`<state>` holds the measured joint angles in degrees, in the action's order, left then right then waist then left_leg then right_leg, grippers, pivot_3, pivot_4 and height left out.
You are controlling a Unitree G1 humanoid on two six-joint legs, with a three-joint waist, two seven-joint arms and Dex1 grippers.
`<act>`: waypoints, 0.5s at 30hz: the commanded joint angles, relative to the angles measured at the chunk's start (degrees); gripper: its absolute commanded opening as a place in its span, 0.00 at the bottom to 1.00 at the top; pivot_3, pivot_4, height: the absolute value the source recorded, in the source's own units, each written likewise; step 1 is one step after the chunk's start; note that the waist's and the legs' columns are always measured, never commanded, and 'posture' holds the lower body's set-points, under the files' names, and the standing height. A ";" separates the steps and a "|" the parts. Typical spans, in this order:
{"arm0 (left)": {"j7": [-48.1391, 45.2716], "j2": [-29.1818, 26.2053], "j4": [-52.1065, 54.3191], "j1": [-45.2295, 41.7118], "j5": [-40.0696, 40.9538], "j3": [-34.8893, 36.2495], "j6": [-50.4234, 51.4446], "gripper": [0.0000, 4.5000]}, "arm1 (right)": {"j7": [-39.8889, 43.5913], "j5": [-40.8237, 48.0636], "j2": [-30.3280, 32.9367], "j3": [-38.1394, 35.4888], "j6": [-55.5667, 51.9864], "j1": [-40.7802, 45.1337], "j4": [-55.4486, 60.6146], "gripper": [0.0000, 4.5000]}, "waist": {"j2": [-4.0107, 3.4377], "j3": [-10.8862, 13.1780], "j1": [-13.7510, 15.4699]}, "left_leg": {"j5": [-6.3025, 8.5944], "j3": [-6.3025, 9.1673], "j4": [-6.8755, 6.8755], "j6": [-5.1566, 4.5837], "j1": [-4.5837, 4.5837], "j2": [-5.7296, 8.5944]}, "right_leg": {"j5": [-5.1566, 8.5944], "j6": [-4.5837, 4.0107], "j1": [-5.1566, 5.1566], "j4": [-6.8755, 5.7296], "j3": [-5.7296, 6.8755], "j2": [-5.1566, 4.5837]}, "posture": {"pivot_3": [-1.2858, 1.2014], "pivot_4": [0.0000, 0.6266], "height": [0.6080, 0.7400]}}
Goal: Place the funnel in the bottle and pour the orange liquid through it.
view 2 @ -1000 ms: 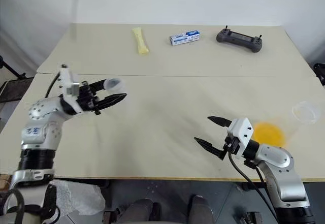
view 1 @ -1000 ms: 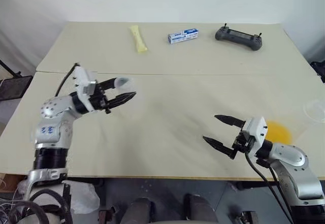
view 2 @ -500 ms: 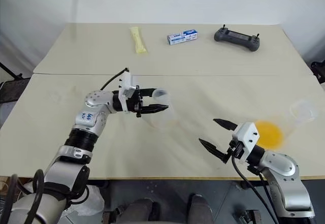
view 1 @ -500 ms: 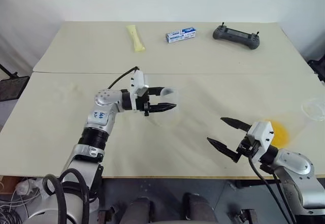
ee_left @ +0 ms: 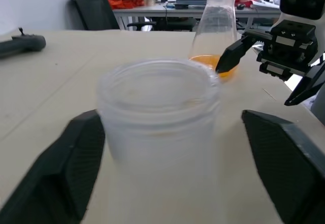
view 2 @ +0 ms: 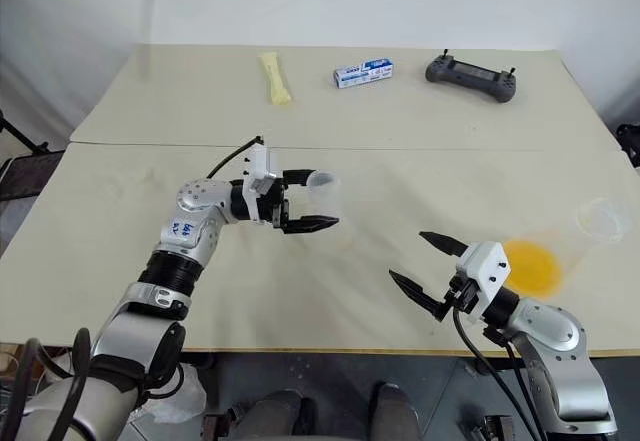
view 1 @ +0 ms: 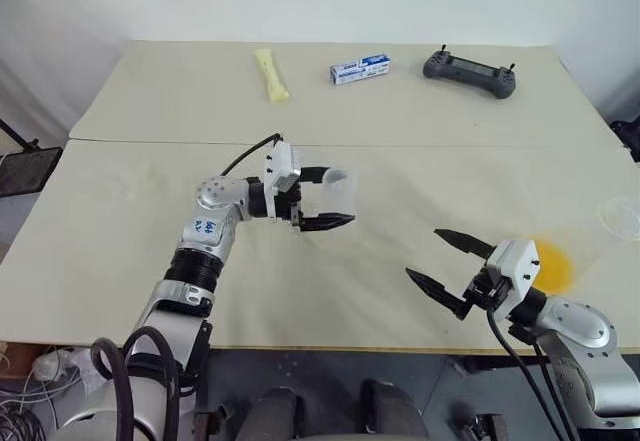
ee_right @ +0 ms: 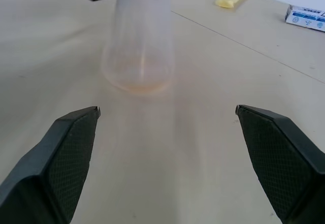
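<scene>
- Beige tabletop (view 1: 150, 211) carries the clear bottle (ee_right: 139, 56) at its middle.
- Orange liquid (view 1: 550, 261) sits in a clear container near the tabletop's right edge.
- The clear funnel (ee_left: 160, 107) sits atop the bottle, between the left gripper's (view 1: 340, 196) spread fingers.
- The right gripper's (view 1: 423, 253) fingers gape wide, empty.

No readable text, even on the small blue-and-white box (view 1: 360, 69)

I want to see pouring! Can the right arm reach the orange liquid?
Probably yes: the orange liquid sits just beside the open right gripper, nothing between, but the gripper points away and must turn.
</scene>
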<state>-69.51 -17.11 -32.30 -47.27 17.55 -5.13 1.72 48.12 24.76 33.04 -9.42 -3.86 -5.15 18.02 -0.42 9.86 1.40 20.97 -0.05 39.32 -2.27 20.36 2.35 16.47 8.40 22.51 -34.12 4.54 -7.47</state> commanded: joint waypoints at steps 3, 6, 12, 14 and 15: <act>0.67 -2.51 7.41 1.84 2.59 2.62 5.22 0.99 | 0.41 1.13 0.30 -0.87 0.59 0.87 1.78 1.00 | 0.00 0.00 -0.03 | 0.00 0.01 0.01 0.00 0.00 -0.01 | 0.00 0.00 0.00 -0.01 -0.01 0.00 | 0.52 0.24 1.00; 1.19 -4.81 11.24 4.11 3.14 3.66 8.47 0.99 | 1.15 1.38 0.81 -1.13 0.48 1.03 1.61 1.00 | 0.00 0.00 -0.06 | 0.00 0.03 0.01 0.00 -0.01 -0.01 | 0.00 0.00 0.00 -0.02 -0.02 -0.01 | 0.52 0.24 1.00; 3.12 -12.27 18.20 8.72 6.21 9.14 15.28 0.99 | 3.37 2.68 2.27 -2.20 -0.19 1.13 1.39 1.00 | 0.00 0.00 -0.11 | 0.00 0.08 0.01 0.01 -0.01 -0.02 | 0.00 0.00 0.01 -0.06 -0.03 -0.01 | 0.52 0.24 1.00; 5.86 -14.80 20.64 10.97 7.00 12.17 17.37 0.99 | 4.21 3.35 2.95 -2.49 -0.45 1.44 1.17 1.00 | 0.00 0.00 -0.12 | 0.00 0.10 0.02 0.01 -0.01 -0.02 | 0.00 0.00 0.01 -0.06 -0.04 -0.03 | 0.52 0.24 1.00; 7.58 -16.20 22.65 12.85 7.77 14.38 18.88 0.99 | 4.65 3.81 3.36 -2.67 -0.69 1.81 1.08 1.00 | 0.00 0.00 -0.12 | 0.01 0.10 0.02 0.01 -0.01 -0.02 | 0.00 0.00 0.01 -0.05 -0.04 -0.04 | 0.52 0.24 1.00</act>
<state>-64.65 -31.42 -14.18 -36.53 23.17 5.17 18.45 51.80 26.61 35.39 -10.09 -4.38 -3.80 17.89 -0.42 9.86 1.27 20.98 0.06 39.34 -2.26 20.35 2.33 16.47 8.40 22.52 -34.16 4.51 -7.51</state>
